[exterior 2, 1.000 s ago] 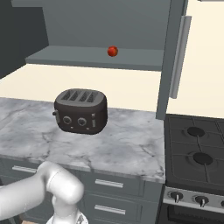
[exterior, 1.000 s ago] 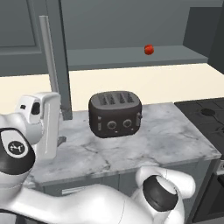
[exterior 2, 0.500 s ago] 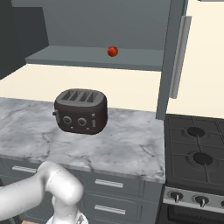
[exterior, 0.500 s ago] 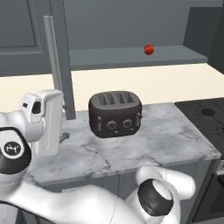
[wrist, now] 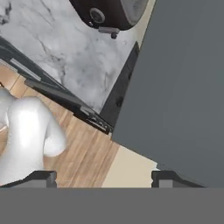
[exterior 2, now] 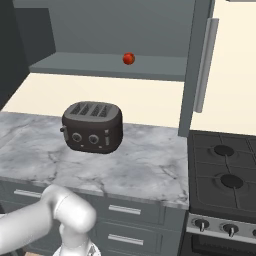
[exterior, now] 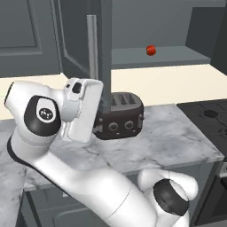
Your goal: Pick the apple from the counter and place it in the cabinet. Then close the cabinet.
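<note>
The small red apple (exterior: 151, 50) (exterior 2: 129, 58) rests on the grey shelf inside the open cabinet (exterior: 177, 57) (exterior 2: 80, 64), well above the marble counter (exterior: 177, 137) (exterior 2: 145, 165) (wrist: 61, 52). In the left base view my white hand is beside the left cabinet door (exterior: 82, 40), just below its silver bar handle (exterior: 91, 44). In the hand view my gripper (wrist: 105, 177) is open, with nothing between its tips. The door's grey panel (wrist: 183, 87) is close above and to the right of them. The right door (exterior 2: 197, 70) stands ajar.
A black toaster (exterior: 122, 117) (exterior 2: 92, 126) (wrist: 109, 13) stands on the counter, partly behind my hand in the left base view. A black stovetop (exterior 2: 225, 170) (exterior: 208, 115) adjoins the counter on the right. Dark grey drawers (exterior 2: 130, 215) run below, over a wood floor (wrist: 83, 153).
My hand has swung to the right, in front of the toaster. The left cabinet door and its handle have moved right with it. The apple has stayed on the shelf.
</note>
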